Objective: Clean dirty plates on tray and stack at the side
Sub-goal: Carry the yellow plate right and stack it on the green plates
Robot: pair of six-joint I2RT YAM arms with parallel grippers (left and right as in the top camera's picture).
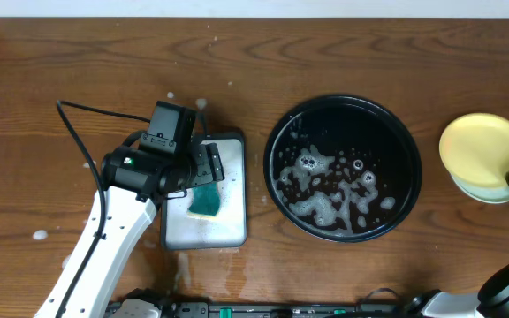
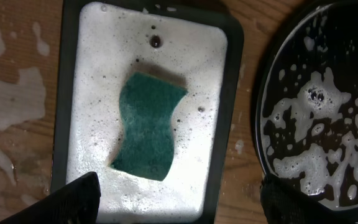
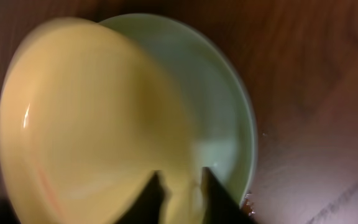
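We see left gripper [image 2: 178,202] spread over sponge [image 2: 149,124]. Right gripper [image 3: 180,193] at yellow plate [image 1: 480,146], 3 o'clock of tray [image 1: 387,132]; can't tell if pinching.

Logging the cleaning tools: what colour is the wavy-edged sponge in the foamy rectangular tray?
The wavy-edged sponge is dark teal-green, clearest in the left wrist view.

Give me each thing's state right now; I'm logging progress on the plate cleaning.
Black tray: foamy, no plates in it.
Yellow plate: over the green plate, offset.
Green plate: on the table, under the yellow one.
Sponge: lying in the foamy grey tray.
Left gripper: open, above the sponge.
Right gripper: astride the yellow plate's rim; grip unclear.
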